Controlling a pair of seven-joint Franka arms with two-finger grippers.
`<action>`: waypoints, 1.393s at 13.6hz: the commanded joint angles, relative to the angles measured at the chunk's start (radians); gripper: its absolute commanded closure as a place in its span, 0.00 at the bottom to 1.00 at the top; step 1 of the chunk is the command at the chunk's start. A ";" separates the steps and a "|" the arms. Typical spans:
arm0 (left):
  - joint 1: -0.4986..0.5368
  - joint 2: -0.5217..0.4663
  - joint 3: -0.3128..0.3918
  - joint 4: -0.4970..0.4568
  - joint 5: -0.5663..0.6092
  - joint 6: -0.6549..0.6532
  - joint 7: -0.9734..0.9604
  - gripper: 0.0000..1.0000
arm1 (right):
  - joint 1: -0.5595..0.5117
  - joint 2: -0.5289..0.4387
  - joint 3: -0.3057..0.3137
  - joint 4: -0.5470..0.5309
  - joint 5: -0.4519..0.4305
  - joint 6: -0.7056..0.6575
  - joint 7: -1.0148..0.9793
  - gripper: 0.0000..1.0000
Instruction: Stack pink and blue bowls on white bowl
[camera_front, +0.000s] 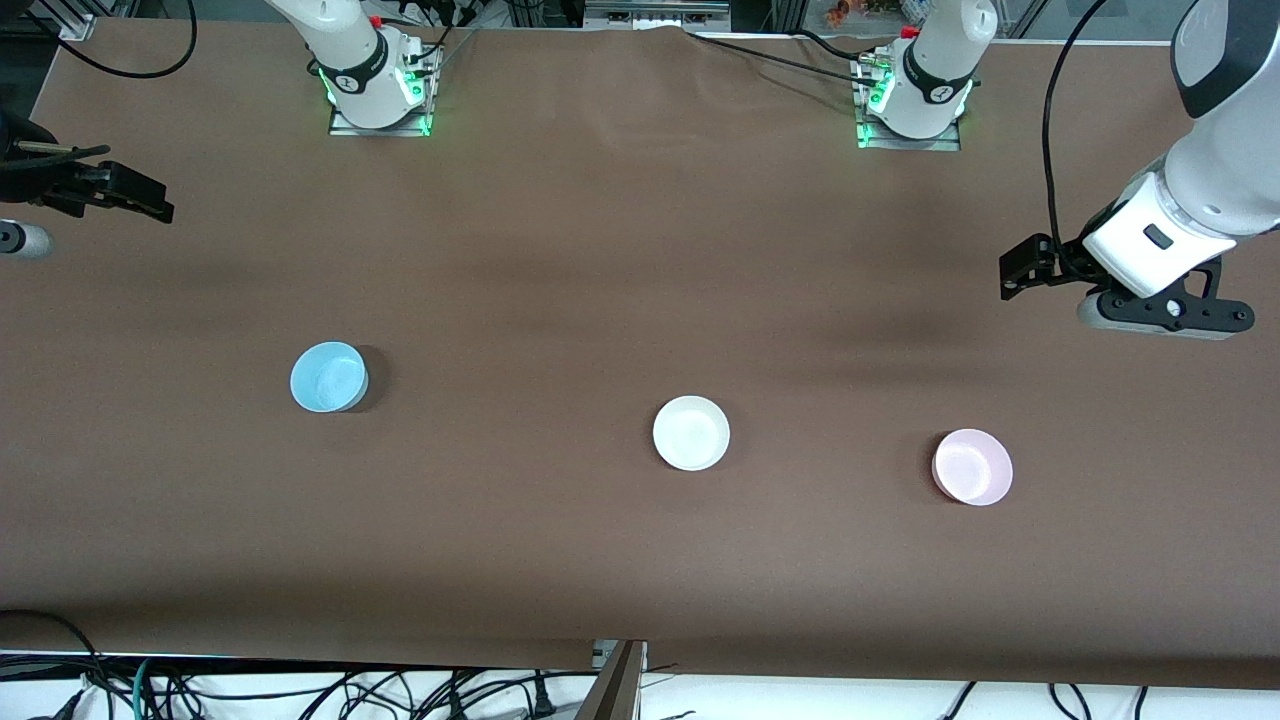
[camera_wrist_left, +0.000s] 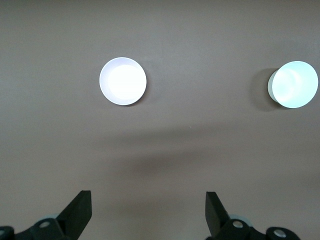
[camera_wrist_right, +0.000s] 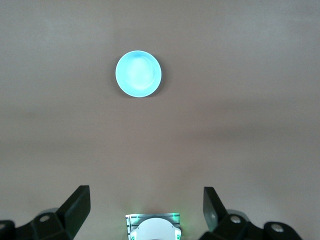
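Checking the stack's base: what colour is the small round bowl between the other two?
Glossy white bowl, clearest in front view.

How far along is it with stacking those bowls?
Nothing is stacked yet. The white bowl sits empty mid-table, the blue bowl toward the right arm's end and the pink bowl toward the left arm's end, all apart. Nothing is in hand: the left hand and right hand hang open above the table's ends. Both bowls remain to be moved.

Pink bowl (camera_front: 972, 467), blue bowl (camera_front: 328, 377) (white bowl (camera_front: 691, 433))
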 joint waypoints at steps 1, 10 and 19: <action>0.003 0.014 0.003 0.031 -0.019 -0.029 0.020 0.00 | -0.064 -0.012 0.067 0.008 -0.016 -0.010 0.010 0.00; 0.037 0.080 0.012 0.024 -0.006 -0.014 0.026 0.00 | -0.063 0.008 0.064 0.019 -0.013 -0.007 0.009 0.00; 0.158 0.465 0.010 0.002 0.101 0.492 0.028 0.00 | -0.076 0.107 0.057 0.028 -0.001 0.058 0.012 0.00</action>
